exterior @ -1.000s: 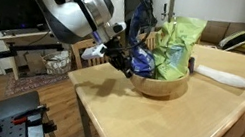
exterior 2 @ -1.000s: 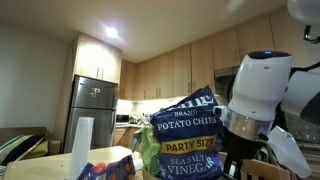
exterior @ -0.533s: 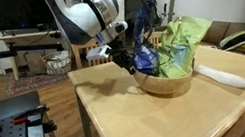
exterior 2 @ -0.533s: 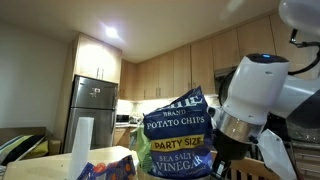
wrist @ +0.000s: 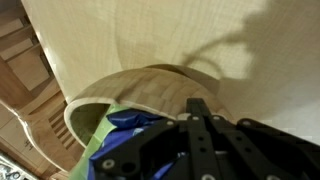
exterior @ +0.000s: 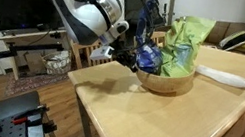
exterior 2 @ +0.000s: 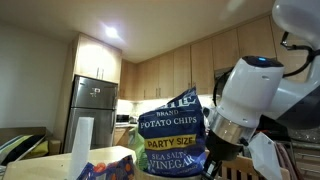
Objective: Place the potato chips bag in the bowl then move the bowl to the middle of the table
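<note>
Light green bag (exterior: 181,40), steel refrigerator (exterior 2: 92,105), wooden cabinets (exterior 2: 165,75), white roll (exterior 2: 81,148), dark screen (exterior: 11,8)

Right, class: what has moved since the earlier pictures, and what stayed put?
The gripper and the bowl shifted together rightward in an exterior view, further onto the table, carrying the potato chips bag and green bag. The white object behind stayed put.
</note>
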You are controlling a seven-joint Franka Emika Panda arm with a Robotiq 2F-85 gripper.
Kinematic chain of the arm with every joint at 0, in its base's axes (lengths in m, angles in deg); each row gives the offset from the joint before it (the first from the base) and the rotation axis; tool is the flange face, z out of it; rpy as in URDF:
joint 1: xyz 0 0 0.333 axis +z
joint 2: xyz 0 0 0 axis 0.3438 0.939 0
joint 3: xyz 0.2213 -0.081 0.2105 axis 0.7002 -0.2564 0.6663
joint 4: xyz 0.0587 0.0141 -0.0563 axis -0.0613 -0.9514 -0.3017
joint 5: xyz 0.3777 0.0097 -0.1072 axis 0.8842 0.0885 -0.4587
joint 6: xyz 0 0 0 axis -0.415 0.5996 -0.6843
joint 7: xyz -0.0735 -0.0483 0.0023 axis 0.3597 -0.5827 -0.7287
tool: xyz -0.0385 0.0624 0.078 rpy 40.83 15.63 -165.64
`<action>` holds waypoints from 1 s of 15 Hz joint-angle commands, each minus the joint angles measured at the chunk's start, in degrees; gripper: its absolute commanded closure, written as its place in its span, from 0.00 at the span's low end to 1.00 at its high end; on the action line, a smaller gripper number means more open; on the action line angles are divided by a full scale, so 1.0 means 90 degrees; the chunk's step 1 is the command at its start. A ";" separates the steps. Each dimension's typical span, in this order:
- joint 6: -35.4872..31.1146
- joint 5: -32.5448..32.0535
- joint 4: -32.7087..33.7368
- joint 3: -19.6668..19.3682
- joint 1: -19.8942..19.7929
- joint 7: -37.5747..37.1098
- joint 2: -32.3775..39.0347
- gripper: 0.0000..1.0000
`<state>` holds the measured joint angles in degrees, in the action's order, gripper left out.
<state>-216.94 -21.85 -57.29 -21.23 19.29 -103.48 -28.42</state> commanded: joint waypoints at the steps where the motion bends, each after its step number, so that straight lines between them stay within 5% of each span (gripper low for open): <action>1: 0.0032 -0.0199 0.0333 0.0023 0.0061 -0.0279 0.0103 1.00; 9: -0.0050 -0.0457 0.0810 0.0105 0.0132 -0.0806 0.0169 1.00; 15: 0.0039 0.0429 -0.0148 0.0194 0.0119 -0.0087 -0.0370 1.00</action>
<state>-216.94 -21.45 -53.04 -19.96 20.43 -107.03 -27.53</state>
